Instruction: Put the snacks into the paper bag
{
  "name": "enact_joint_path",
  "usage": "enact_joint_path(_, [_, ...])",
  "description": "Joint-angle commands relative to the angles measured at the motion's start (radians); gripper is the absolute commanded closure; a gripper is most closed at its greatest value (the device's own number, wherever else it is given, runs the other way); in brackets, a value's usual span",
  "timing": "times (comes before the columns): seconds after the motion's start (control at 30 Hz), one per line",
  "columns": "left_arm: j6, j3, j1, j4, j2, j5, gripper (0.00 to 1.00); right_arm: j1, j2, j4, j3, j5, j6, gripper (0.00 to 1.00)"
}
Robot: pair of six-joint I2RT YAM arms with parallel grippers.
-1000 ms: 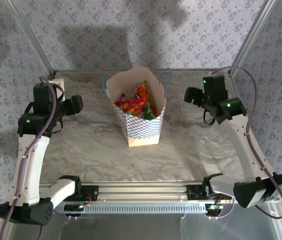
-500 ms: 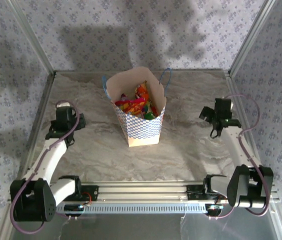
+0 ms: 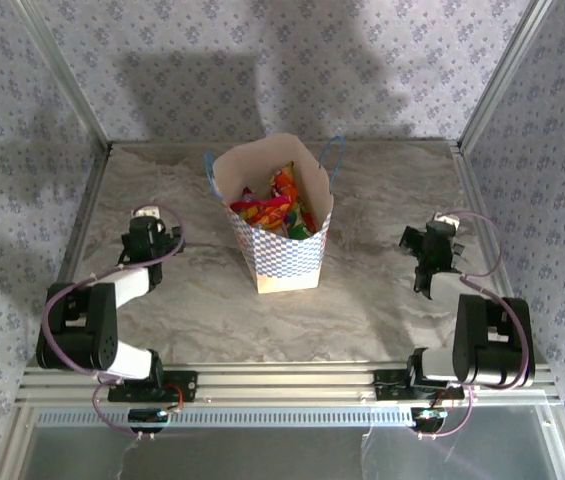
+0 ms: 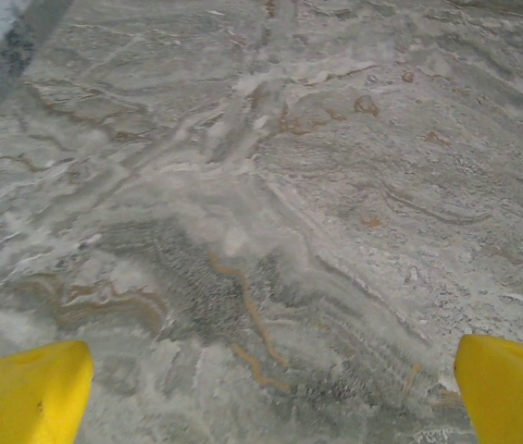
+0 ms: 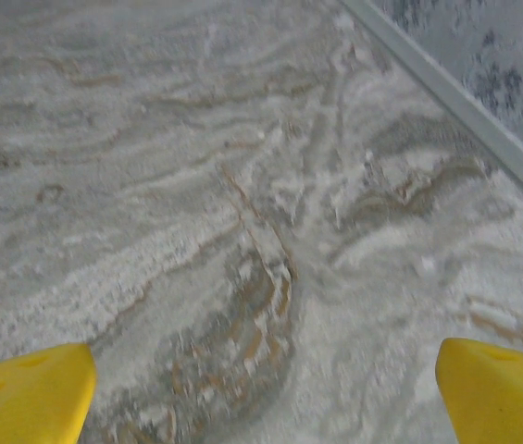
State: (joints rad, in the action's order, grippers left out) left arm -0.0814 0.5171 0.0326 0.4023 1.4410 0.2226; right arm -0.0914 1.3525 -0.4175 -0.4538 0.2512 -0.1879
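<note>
Our left gripper [image 4: 268, 393] hangs wide open, nothing between its yellow fingers [image 4: 25, 393], low over the bench [image 3: 362, 300] near its left edge. Our right gripper [image 5: 266, 393] is likewise spread and empty near the right edge. A second ago both arms stood raised on either side of the paper bag [image 3: 287, 262]; they have since folded back towards their bases. The bag stands upright mid-bench, towards the far edge, with the snacks [image 3: 272, 208] inside it. We judge the task finished and the arms retiring.
</note>
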Motion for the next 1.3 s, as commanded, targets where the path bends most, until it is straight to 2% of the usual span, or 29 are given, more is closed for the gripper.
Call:
enact_joint_path(0.0, [0.069,0.018,-0.004,0.123,0.021,-0.064,0.0,0.008,0.046,-0.171,0.002,-0.058,0.085,0.05])
enact_joint_path(0.1, [0.068,-0.021,-0.006,0.229,0.04,-0.063,0.0,0.048,0.089,-0.269,0.032,-0.096,0.15,0.05])
enact_joint_path(0.2, [0.058,-0.067,-0.01,0.322,0.058,-0.062,0.0,0.113,0.126,-0.359,0.059,-0.081,0.229,0.02])
enact_joint_path(0.4, [0.055,-0.124,-0.019,0.463,0.099,-0.074,0.0,0.107,0.164,-0.444,0.093,-0.14,0.247,0.0])
enact_joint_path(0.63, [0.045,-0.112,-0.031,0.429,0.093,-0.088,0.0,0.07,0.166,-0.382,0.062,-0.198,0.222,0.0])
enact_joint_path(1.27, [0.045,-0.112,-0.031,0.431,0.094,-0.089,0.0,0.059,0.166,-0.374,0.058,-0.22,0.217,0.0])
